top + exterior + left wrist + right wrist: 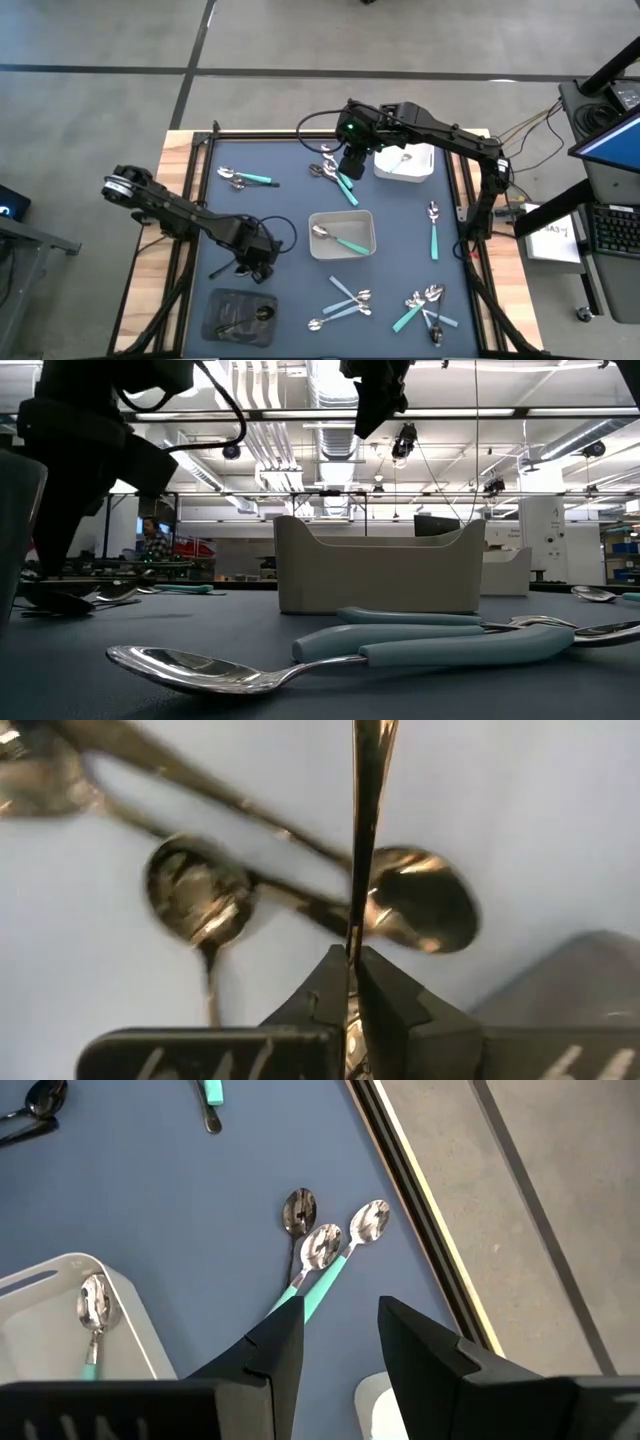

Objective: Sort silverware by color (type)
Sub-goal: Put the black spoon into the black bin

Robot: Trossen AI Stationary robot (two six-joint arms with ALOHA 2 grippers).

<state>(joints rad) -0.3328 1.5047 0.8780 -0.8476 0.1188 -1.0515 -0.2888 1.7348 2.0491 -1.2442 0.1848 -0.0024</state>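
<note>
From above, the left gripper [257, 268] sits low over the blue table [290, 200], just above the dark tray [240, 315] at the near-left corner, where black silverware lies. The right gripper [352, 160] hovers at the far side beside the white tray [405, 165], over a cluster of teal-handled spoons [335, 178]. A grey tray [342, 235] in the middle holds one teal-handled spoon [338, 240]; more pieces lie scattered, pale-blue ones [345, 300] near the front. At table height, a shiny spoon [200, 670] with a pale-blue handle lies closest, the grey tray [380, 570] stands behind it, and the arms hang dark overhead. The left wrist view shows its fingers [385, 1010] clenched on a thin black utensil handle [365, 830], with black spoons [420, 915] blurred below. The right wrist view shows its fingers [275, 1355] spread apart and grasping nothing, above three spoons [322, 1245] fanned beside the table's edge, and the grey tray [60, 1270] with its spoon [93, 1305].
</note>
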